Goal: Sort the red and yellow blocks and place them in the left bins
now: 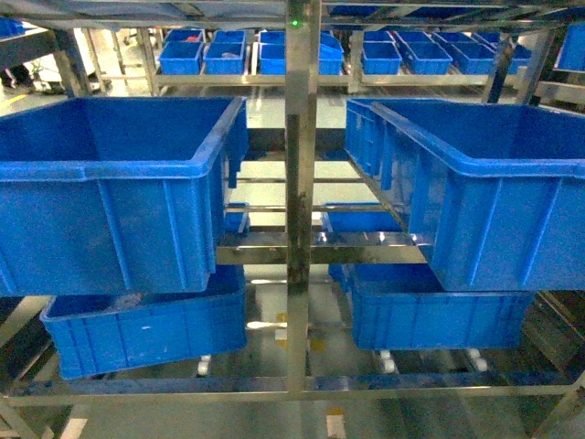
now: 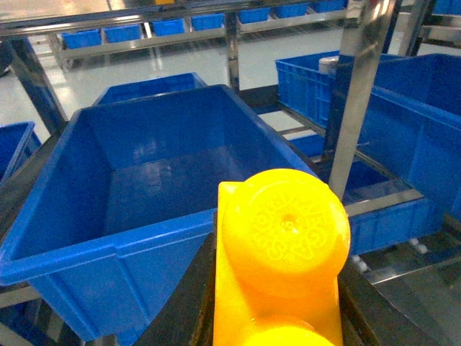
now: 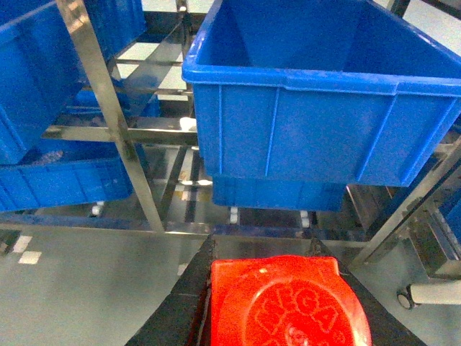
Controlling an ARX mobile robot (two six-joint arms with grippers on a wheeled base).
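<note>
In the left wrist view a yellow block [image 2: 281, 252] with round studs fills the bottom centre, and my left gripper [image 2: 277, 303] is shut on it, black fingers [image 2: 184, 303] pressing its sides. It hangs just short of the near rim of an empty blue bin [image 2: 137, 187]. In the right wrist view my right gripper [image 3: 284, 306] is shut on a red block [image 3: 288, 303], low over the grey floor in front of the rack, below a blue bin [image 3: 317, 86]. Neither gripper shows in the head view, where the upper left bin [image 1: 110, 183] and lower left bin [image 1: 146, 329] sit on the rack.
A steel rack upright [image 1: 300, 201] splits the head view, with a large right bin [image 1: 484, 192] and a lower right bin [image 1: 439, 315] beside it. Rows of small blue bins [image 1: 228, 57] line the far shelves. A slanted steel post [image 2: 356, 94] stands right of the yellow block.
</note>
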